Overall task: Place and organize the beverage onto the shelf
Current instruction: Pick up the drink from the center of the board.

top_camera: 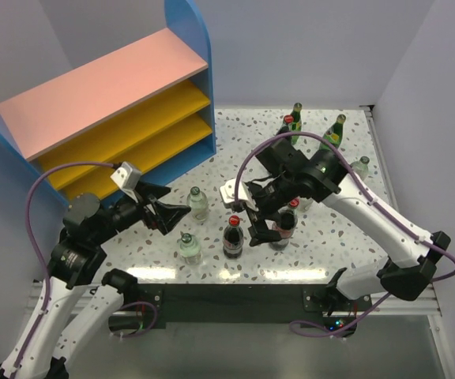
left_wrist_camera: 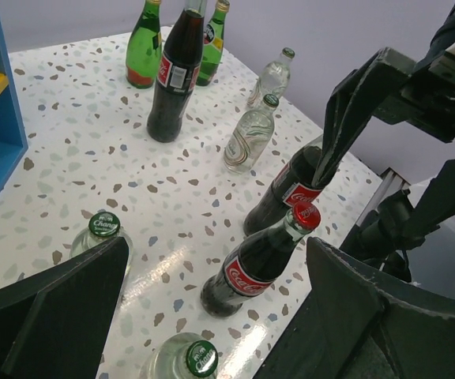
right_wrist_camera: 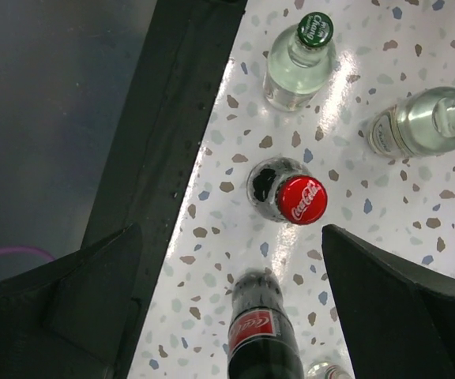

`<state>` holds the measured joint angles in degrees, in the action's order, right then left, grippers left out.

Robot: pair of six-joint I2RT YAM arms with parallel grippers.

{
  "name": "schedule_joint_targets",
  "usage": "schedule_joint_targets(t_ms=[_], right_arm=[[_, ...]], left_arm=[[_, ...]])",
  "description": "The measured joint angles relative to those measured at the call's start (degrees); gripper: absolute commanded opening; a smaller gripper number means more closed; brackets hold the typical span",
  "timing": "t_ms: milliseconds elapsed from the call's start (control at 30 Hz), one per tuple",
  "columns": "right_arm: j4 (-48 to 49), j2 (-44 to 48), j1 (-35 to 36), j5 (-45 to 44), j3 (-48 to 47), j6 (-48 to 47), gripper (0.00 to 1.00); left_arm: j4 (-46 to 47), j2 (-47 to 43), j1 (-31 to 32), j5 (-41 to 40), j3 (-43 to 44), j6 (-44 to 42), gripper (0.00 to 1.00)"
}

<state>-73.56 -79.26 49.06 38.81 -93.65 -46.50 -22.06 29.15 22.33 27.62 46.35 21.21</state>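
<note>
shelf [top_camera: 105, 79]: stands at the far left of the speckled table [top_camera: 235, 154], set at an angle. it has a pink top board, two yellow boards below and blue side panels. every bottle in view stands on the table, to the right of the shelf.

left gripper [left_wrist_camera: 218, 243]: positioned high in front of the shelf, pointing right across the table. fingers spread wide, with nothing between them and nothing touched.

first clear bottle [top_camera: 198, 202]: green cap, upright, just beyond the left fingertips. second clear bottle [top_camera: 189, 245]: same type, upright, nearer the front edge.

front cola bottle [top_camera: 233, 237]: red cap, red label, upright at centre front, apart from both grippers. second cola bottle [top_camera: 284, 227]: upright just to its right; in the top view the right arm covers part of its side.

right gripper [right_wrist_camera: 231, 231]: hangs above the two cola bottles, pointing down. fingers spread wide, gripping nothing. in the left wrist view one finger hangs close to the second cola bottle's neck; contact cannot be told.

rear group, far right: third cola bottle [left_wrist_camera: 172, 79] stands near first green glass bottle [left_wrist_camera: 143, 47] and second green glass bottle [left_wrist_camera: 214, 39]. third clear bottle [left_wrist_camera: 251, 138] and fourth clear bottle [left_wrist_camera: 273, 75] stand beside them. all are upright.
</note>
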Motion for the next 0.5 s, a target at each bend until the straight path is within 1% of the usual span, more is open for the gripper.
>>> schedule_joint_targets(t_ms=[300, 500], right_arm=[[5.9, -3.4, 2.0, -6.7, 0.5, 1.6, 0.99], [8.3, -4.0, 4.0, -9.0, 2.2, 2.1, 0.94]], left_arm=[[-0.7, -2.0, 0.0, -1.5, -0.3, 0.0, 1.00], [-1.5, -3.0, 0.0, -2.3, -0.4, 0.0, 1.00]])
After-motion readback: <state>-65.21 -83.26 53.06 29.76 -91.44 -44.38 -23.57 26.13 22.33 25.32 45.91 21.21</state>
